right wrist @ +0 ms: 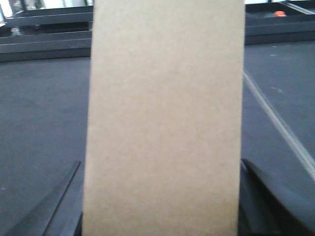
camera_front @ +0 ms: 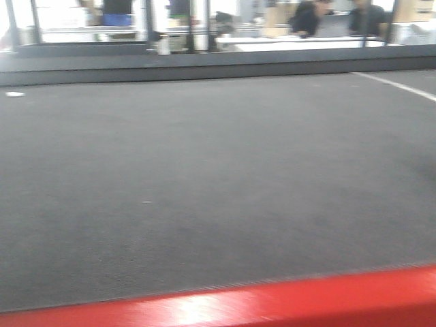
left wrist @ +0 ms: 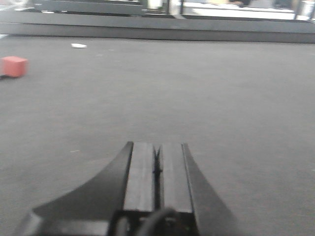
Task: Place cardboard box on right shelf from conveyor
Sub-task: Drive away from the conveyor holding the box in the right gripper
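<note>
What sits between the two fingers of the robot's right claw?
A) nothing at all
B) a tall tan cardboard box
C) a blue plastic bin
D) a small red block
B: in the right wrist view the cardboard box fills the space between the right gripper's two dark fingers.

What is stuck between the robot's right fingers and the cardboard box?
Nothing that I can see. The right fingers press straight against both sides of the cardboard box. The shelf is not in view, so that path cannot be judged.
</note>
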Motion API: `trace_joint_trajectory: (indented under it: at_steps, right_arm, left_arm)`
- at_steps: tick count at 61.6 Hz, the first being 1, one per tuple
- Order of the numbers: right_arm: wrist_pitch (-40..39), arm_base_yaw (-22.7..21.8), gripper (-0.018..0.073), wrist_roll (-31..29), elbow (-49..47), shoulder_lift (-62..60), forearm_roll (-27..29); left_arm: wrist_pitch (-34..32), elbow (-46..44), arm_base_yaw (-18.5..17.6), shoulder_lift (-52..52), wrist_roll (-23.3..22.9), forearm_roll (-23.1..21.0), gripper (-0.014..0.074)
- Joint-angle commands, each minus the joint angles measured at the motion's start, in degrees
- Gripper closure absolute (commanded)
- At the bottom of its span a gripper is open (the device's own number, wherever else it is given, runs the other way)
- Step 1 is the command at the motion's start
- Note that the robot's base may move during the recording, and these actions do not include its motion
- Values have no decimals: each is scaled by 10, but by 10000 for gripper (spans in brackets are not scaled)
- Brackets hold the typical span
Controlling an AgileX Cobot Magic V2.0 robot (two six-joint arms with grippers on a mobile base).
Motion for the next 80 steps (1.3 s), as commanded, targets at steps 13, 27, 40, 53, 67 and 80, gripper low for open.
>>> trace_joint_trajectory:
  at_steps: [13, 27, 40, 53, 67, 80]
  right_arm:
    - [-57, -4, 323, -6, -16, 8, -6]
    - [-57, -4, 323, -6, -16, 8, -6]
    - [-57, -4, 323, -6, -16, 8, -6]
    - [-57, -4, 323, -6, -16, 8, -6]
    - [-57, -4, 323, -6, -16, 8, -6]
    - [-57, -4, 323, -6, -16, 8, -6]
  left_arm:
    - [-49, 5, -2, -8, 0, -3, 713]
    - [-49, 5, -2, -8, 0, -3, 712]
    - [-49, 5, -2, -8, 0, -3, 713]
    - [-49, 5, -2, -8, 0, -3, 713]
    - [-49, 5, -2, -8, 0, -3, 712]
    - [-49, 5, -2, -8, 0, -3, 713]
